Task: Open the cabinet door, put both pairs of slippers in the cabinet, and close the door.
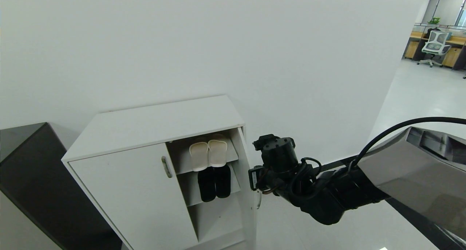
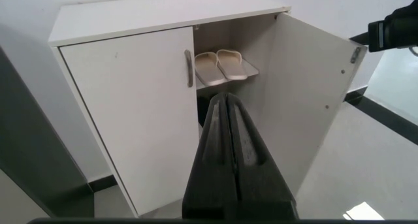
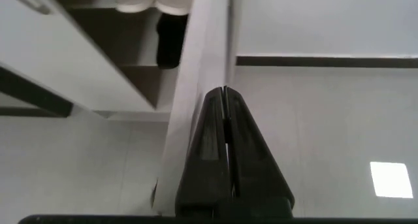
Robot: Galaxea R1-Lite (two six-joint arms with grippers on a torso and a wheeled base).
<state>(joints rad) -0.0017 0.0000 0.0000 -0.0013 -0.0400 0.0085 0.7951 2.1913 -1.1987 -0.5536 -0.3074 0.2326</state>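
Note:
The white cabinet (image 1: 164, 118) stands against the wall with its left door (image 1: 127, 191) shut and its right door (image 1: 248, 191) swung open, edge-on to the head view. A white pair of slippers (image 1: 208, 153) lies on the top shelf and a black pair (image 1: 214, 182) on the shelf below. My right gripper (image 1: 253, 177) is shut, its tips (image 3: 225, 93) at the outer face of the open door (image 3: 196, 67). My left gripper (image 2: 227, 100) is shut and empty, held in front of the opening below the white slippers (image 2: 225, 64), covering most of the black pair.
A black cabinet (image 1: 32, 170) stands close on the left of the white one. Open grey floor (image 1: 364, 228) lies to the right of the door. The left door has a handle (image 1: 166, 167). An office chair (image 1: 435, 46) and desks are far off at the right.

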